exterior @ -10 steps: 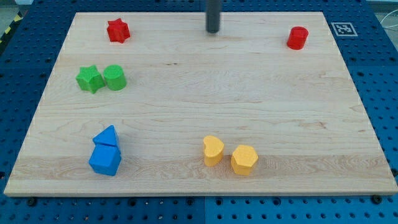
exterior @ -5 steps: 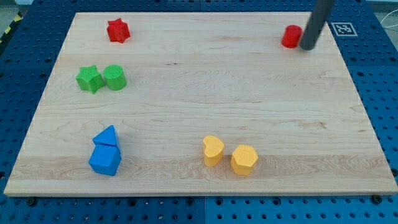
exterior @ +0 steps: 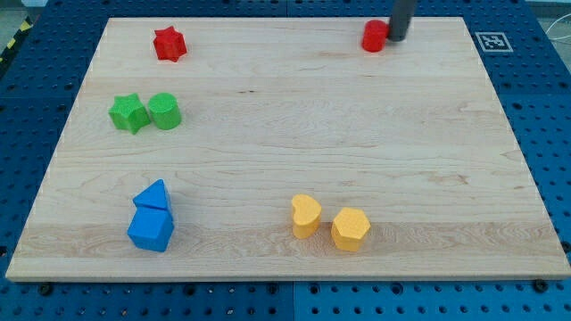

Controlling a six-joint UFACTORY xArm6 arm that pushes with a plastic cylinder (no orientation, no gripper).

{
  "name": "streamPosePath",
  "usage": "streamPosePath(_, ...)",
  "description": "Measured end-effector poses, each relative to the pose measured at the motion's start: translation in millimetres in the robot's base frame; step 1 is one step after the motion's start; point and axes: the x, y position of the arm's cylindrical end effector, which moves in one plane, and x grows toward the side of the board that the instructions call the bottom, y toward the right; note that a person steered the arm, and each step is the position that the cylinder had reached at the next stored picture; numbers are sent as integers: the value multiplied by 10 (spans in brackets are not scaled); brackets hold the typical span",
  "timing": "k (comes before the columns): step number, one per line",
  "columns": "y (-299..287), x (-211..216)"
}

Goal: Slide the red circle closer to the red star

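The red circle [exterior: 374, 37] sits near the view's top edge of the wooden board [exterior: 285, 143], right of the middle. My tip [exterior: 395, 39] touches its right side; the dark rod rises out of the view's top. The red star [exterior: 169, 44] lies at the view's top left, far to the left of the circle.
A green star [exterior: 128, 113] and a green circle [exterior: 164, 111] touch at the view's left. Two blue blocks [exterior: 152, 218] are stacked close at the bottom left. A yellow heart [exterior: 305, 215] and a yellow hexagon [exterior: 350, 229] lie at the bottom middle.
My tip swung from the top middle to the circle's right side, then pushed the red circle to the left and slightly up. The other blocks have not moved.
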Motion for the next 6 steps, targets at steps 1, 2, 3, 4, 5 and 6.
streamPosePath(1,-457,102)
streamPosePath(2,-973,182)
streamPosePath(3,-1385,184)
streamPosePath(4,-1836,184)
streamPosePath(5,-2293,184)
streamPosePath(6,-2662,184)
